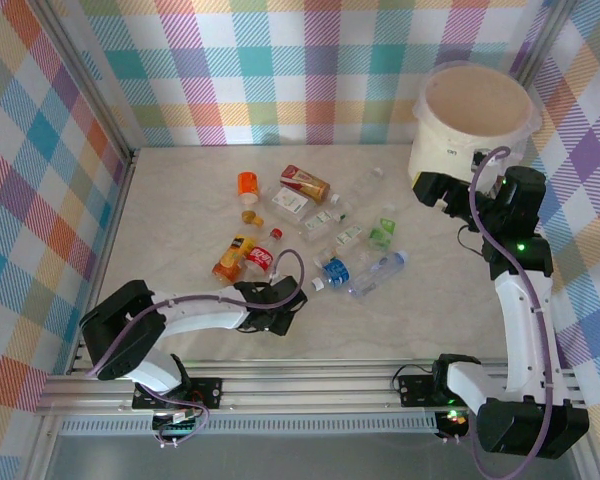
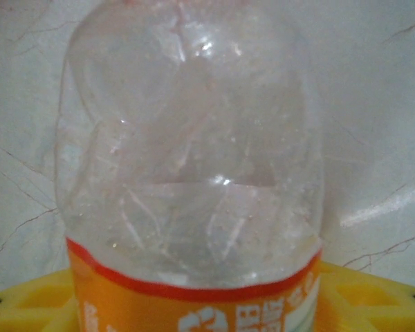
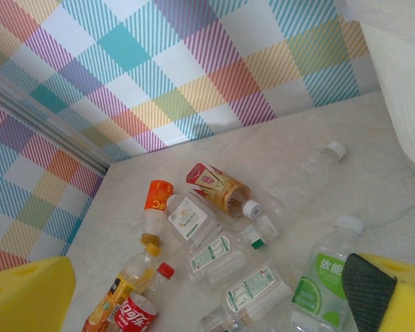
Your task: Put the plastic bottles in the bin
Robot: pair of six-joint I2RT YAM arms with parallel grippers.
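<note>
Mostly clear bottles, some crushed, with red, orange, white, green or blue caps, lie scattered mid-desk, well apart from the upright cream bin at far right.

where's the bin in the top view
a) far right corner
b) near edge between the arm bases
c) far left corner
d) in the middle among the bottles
a: the bin stands in the far right corner, while the plastic bottles lie scattered around the middle.
</note>
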